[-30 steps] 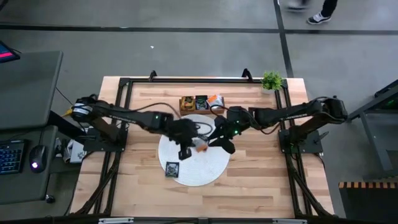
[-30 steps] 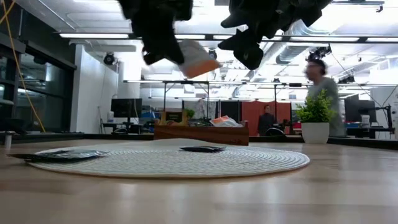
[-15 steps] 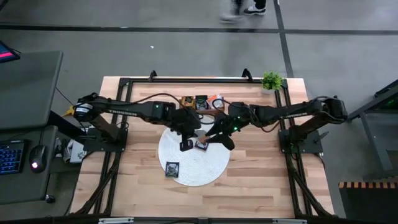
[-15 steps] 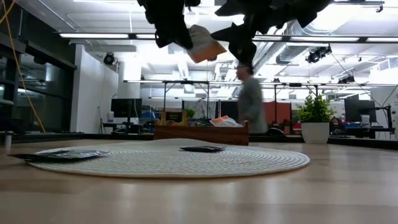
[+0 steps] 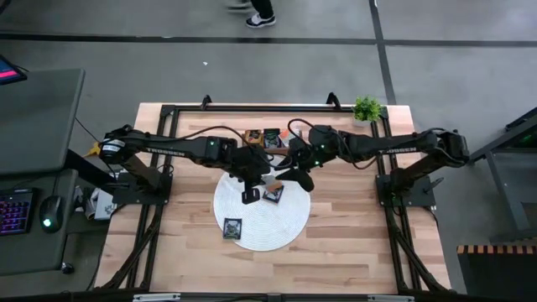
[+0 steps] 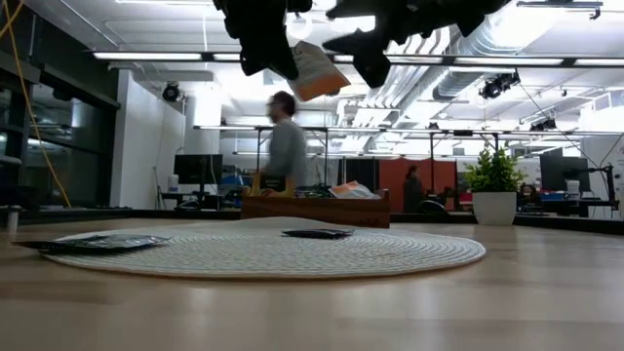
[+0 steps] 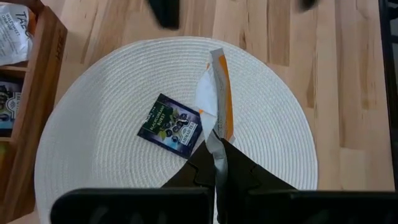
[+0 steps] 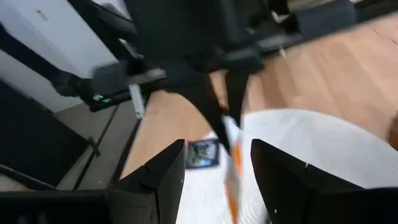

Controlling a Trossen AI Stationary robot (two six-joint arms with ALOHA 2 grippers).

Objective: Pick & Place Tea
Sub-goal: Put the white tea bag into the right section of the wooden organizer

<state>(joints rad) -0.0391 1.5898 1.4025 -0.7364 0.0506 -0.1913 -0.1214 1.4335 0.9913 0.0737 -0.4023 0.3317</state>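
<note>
An orange and white tea sachet (image 7: 216, 93) hangs high above the round white mat (image 5: 260, 236), with my left gripper (image 5: 254, 186) shut on it. My right gripper (image 5: 291, 174) hovers open just to its right. In the right wrist view its fingers frame the sachet (image 8: 231, 158) without touching it. Two black sachets lie flat on the mat, one at its middle (image 5: 273, 194) and one near its near-left rim (image 5: 232, 226). The brown wooden tray (image 5: 270, 138) at the far side holds more sachets. My left gripper pinches the sachet's silver end (image 7: 214, 144) between its two fingers. The fingers slant downward from the table's left. The rest of the sachet sticks out past the fingertips, tilted in the low view (image 6: 317, 70) and lifted clear of the mat.
A small potted plant (image 5: 367, 109) stands at the far right corner. Bare wooden tabletop (image 5: 352, 235) lies around the mat. A black frame runs along the table's edges. In the low view a person (image 6: 286, 136) walks through the room behind.
My left gripper has risen with the orange sachet and gone a little toward the far edge, then held still. My right gripper, open throughout, has drawn up and toward the far edge. The black sachet at the mat's middle now shows uncovered from above.
</note>
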